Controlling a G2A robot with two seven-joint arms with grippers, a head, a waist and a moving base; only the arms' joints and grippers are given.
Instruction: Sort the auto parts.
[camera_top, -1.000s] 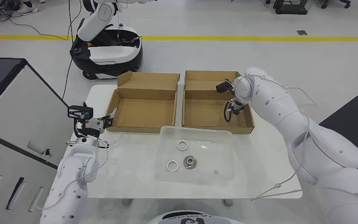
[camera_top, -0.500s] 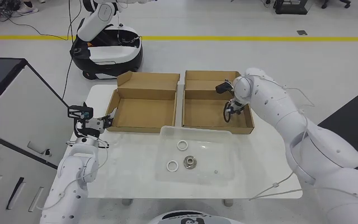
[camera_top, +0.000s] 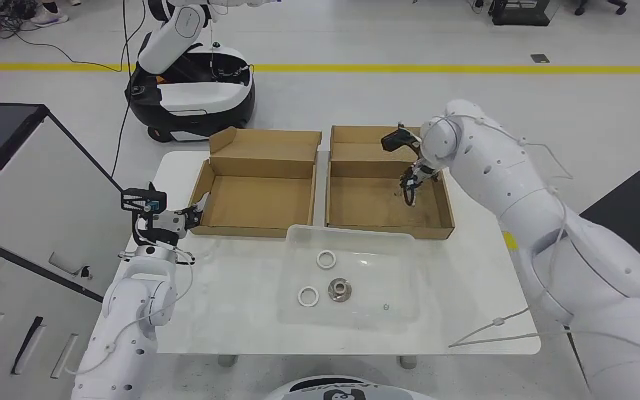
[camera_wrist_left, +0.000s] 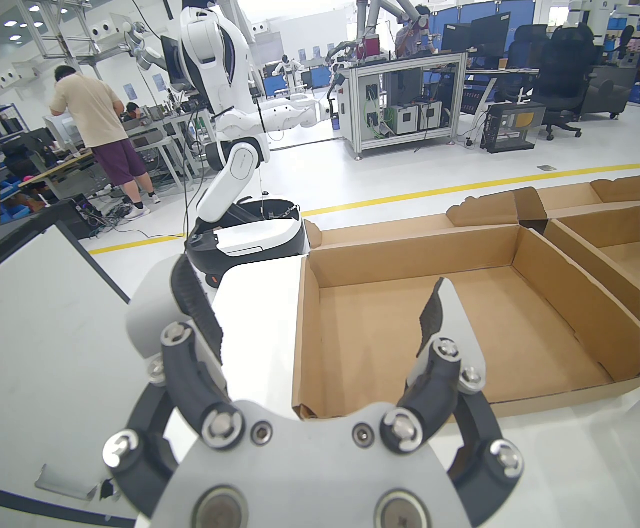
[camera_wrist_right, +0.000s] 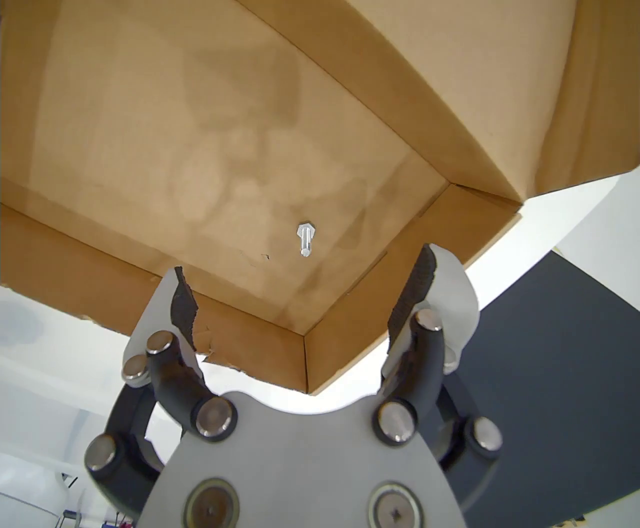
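- The right gripper (camera_top: 411, 186) hangs over the right cardboard box (camera_top: 365, 205), close to that box's right-hand wall
- Its claw is released: in the right wrist view the two fingers (camera_wrist_right: 182, 300) stand wide apart around the right gripper (camera_wrist_right: 302, 272), with nothing between them
- A small silver bolt (camera_wrist_right: 304, 239) lies on its side on the brown floor of the right cardboard box (camera_wrist_right: 150, 125), loose and apart from the fingers, not far from one inner corner
- The left gripper (camera_top: 195, 213) sits at the left edge of the white table (camera_top: 225, 300), just beside the left wall of the left cardboard box (camera_top: 255, 200)
- Its claw is also released and holds nothing; the left wrist view shows the left gripper (camera_wrist_left: 311, 280) with its dark pads (camera_wrist_left: 430, 312) spread apart in front of the left cardboard box (camera_wrist_left: 450, 320), whose floor is plain card
- The two boxes stand side by side at the far part of the table, their flaps folded back
- In front of them, on the robot's side, lies a clear plastic tray (camera_top: 370, 262), its far rim near the boxes' front walls
- In the tray lie the unsorted parts: one white ring (camera_top: 326, 259) toward the far side, a second white ring (camera_top: 308, 296) nearer the robot, and a metal flanged part (camera_top: 340, 291) just beside that second ring
- A tiny piece (camera_top: 386, 309) lies apart from them toward the tray's right side; it is too small to tell what it is
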